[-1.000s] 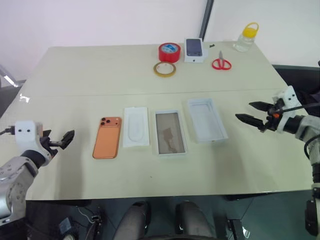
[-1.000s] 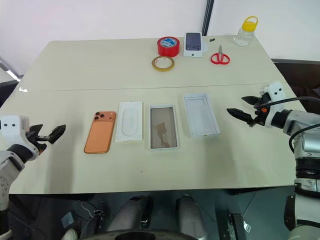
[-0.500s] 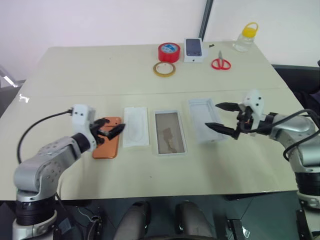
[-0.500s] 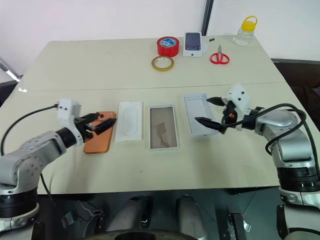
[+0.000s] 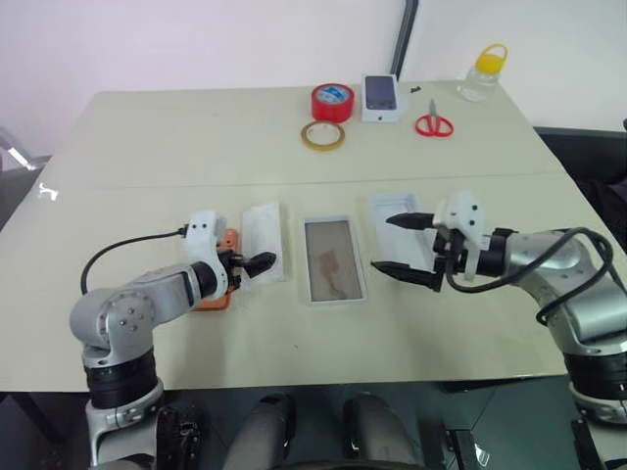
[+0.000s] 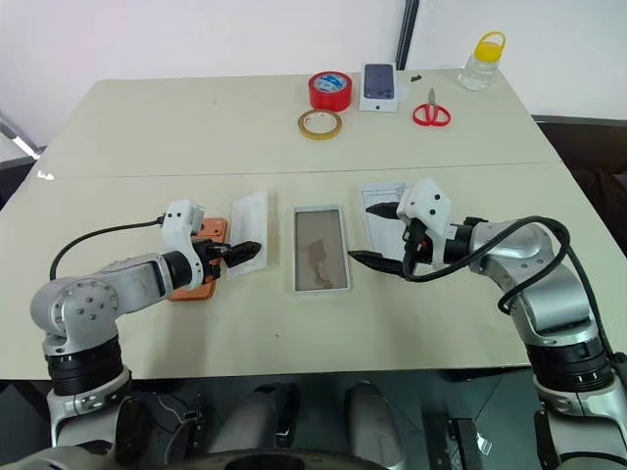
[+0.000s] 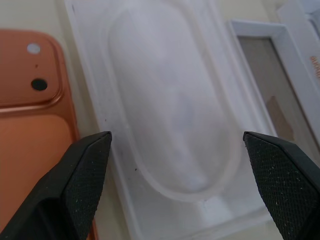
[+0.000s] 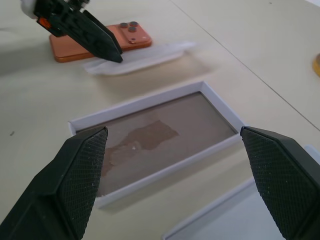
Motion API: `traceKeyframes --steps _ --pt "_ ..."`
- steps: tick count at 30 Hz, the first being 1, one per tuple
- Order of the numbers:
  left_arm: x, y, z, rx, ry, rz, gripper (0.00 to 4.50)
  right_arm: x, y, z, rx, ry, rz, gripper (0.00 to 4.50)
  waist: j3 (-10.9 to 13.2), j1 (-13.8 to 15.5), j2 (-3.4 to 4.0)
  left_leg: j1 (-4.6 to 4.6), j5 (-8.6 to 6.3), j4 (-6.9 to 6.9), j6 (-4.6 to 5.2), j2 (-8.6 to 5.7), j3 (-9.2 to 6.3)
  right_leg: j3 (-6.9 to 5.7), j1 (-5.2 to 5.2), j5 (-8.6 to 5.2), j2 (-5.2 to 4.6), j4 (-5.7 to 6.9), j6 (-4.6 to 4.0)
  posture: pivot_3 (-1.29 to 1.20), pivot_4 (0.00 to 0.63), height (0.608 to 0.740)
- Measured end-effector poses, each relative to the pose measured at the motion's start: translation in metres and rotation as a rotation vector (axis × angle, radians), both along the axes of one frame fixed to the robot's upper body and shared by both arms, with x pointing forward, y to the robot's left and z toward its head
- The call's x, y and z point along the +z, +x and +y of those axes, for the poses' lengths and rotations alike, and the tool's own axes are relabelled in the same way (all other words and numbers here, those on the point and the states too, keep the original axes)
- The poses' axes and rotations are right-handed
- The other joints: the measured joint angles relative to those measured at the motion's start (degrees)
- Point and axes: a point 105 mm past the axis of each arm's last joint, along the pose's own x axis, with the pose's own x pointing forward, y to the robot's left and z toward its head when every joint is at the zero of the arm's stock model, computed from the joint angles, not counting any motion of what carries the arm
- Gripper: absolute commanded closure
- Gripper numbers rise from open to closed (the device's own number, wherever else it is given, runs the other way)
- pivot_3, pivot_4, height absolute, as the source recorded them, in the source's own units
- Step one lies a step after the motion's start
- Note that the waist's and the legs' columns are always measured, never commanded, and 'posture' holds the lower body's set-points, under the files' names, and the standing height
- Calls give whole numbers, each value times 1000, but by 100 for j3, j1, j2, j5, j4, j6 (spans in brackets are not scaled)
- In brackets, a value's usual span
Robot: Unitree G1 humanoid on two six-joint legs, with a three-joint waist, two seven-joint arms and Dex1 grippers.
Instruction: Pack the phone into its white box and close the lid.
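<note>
The orange phone [image 5: 227,238] lies back up, left of centre, partly under my left hand. My left gripper [image 5: 265,262] stands open just above the near end of the flat white insert [image 7: 170,115], with the phone [image 7: 30,125] beside it. The white box [image 5: 331,257] with its brownish floor lies in the middle and holds nothing. The all-white lid [image 5: 397,208] lies to its right, partly covered by my right gripper [image 5: 382,244]. That gripper is open, empty, and points toward the box [image 8: 165,135].
At the table's far edge stand a red tape roll [image 5: 332,101], a tan tape ring [image 5: 322,135], a small white box with a phone picture [image 5: 380,96], red scissors [image 5: 433,124] and a yellow-capped jar [image 5: 483,73]. Bare tabletop lies in front of the trays.
Both arms have swung inward from the table's sides. The left gripper passed over the phone to the insert; the right one came over the lid toward the box. Both stayed open.
</note>
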Motion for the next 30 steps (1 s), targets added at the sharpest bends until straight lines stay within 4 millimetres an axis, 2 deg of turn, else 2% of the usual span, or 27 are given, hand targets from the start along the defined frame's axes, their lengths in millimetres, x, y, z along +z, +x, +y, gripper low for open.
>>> traceKeyframes --steps 8,14,24,30 --pt "4 4 -2 36 -21 -11 63 -8 -3 -1 1 -2 26 24 1 -3 -1 0 0 0 -1 0 0 0 -1 0 0 0 0 0 150 740" --pt "26 10 6 71 -65 -72 63 -10 -4 1 6 0 28 24 1 -7 -1 0 0 0 -1 0 0 -1 -1 0 0 0 0 0 150 740" --pt "7 5 4 80 -38 48 63 -12 -6 6 25 3 24 24 1 -2 -2 0 1 -1 -1 0 0 -1 -1 0 1 0 0 0 150 740" --pt "3 6 -1 73 -41 68 63 -14 -23 9 105 -29 52 24 1 -4 -3 1 0 0 -1 0 0 -1 1 0 1 -1 0 0 150 740"
